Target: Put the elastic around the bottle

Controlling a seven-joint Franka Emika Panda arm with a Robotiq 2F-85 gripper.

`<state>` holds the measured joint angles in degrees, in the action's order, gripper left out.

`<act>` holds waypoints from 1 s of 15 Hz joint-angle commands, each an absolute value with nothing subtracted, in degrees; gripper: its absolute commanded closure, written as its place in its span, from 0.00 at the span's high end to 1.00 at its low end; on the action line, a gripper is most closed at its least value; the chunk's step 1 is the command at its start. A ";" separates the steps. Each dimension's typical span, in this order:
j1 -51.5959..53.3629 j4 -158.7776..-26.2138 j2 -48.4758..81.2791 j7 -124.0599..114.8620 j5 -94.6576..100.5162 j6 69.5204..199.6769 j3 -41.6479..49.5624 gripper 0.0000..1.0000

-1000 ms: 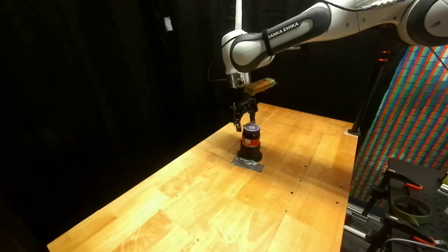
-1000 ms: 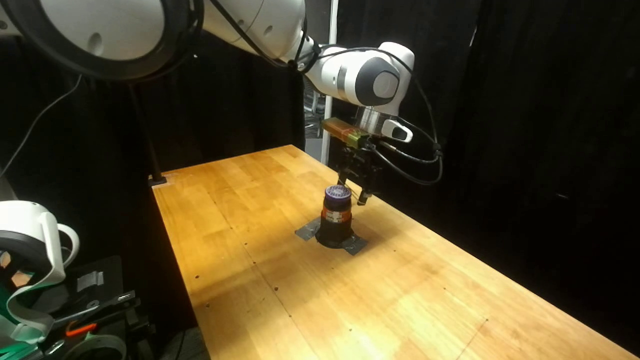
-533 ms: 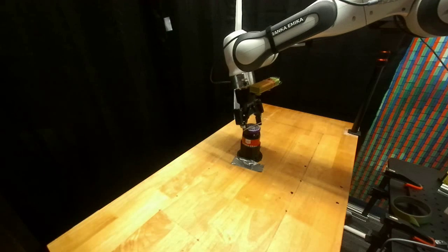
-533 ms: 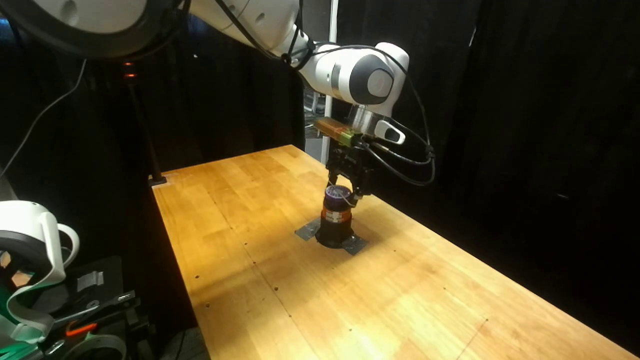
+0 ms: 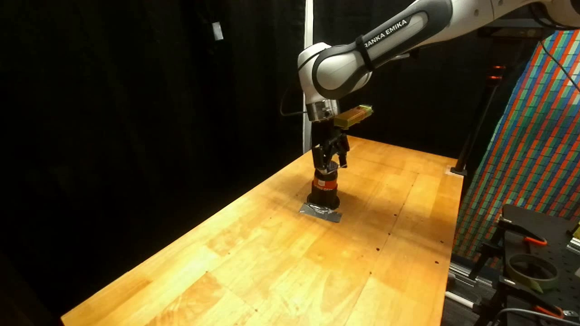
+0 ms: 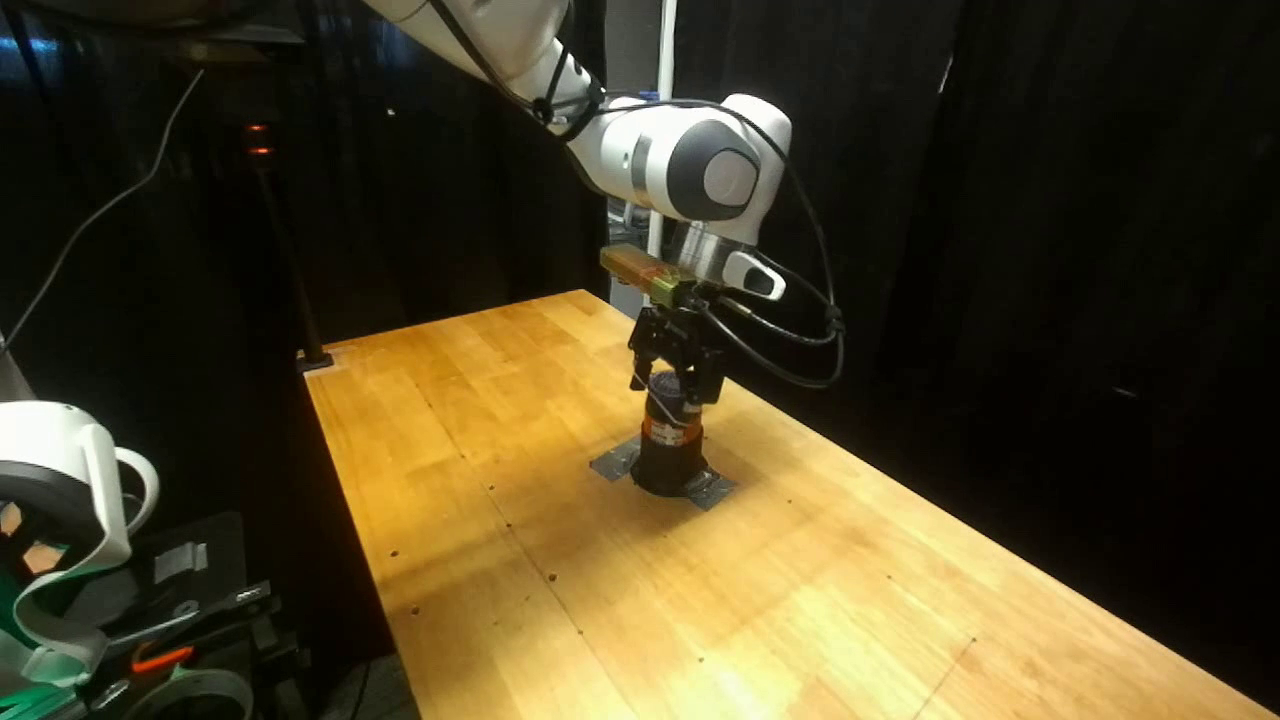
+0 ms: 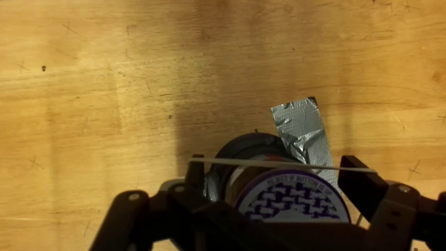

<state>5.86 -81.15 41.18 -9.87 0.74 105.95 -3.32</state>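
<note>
While elastic (image 7: pixel 251 162) spans claw (image 6: pixel 674 388), bottle top (image 7: pixel 287 191) between fingers (image 7: pixel 363 190).

- The arm (image 5: pixel 337 68) was white with dark grey panels (image 6: pixel 690 165) and, at upper right, white "RANKA EMIKA" letters (image 5: pixel 385 34).
- A black cable (image 6: pixel 835 322) looped right of centre.
- The gripper (image 7: pixel 275 165) was black with pale round screws (image 7: pixel 133 196).

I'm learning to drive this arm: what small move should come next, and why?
I'd probably lower the gripper slightly: the elastic is stretched across its open fingers, the lid lies between them, and in an exterior view a strand slants across the bottle near that lid. The loop's far side is unclear, so releasing now seems premature.
</note>
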 commanded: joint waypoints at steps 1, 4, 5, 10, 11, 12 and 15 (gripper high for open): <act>6.77 -92.78 34.92 -10.38 0.19 115.10 -2.99 1.00; 7.55 -99.59 32.36 -11.52 0.79 126.68 -2.62 0.99; 7.76 -101.38 31.63 -11.82 0.92 129.66 -2.49 1.00; 8.65 -109.42 27.35 -13.66 1.80 139.08 -1.34 0.75; 8.74 -110.85 26.26 -14.24 1.91 139.74 -1.07 0.75; 8.75 -112.15 25.18 -14.80 1.88 139.92 -0.87 0.67; 8.55 -116.33 22.01 -15.62 1.32 142.95 -1.04 0.43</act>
<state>7.81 -109.45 27.32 -13.74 1.18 139.53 -1.74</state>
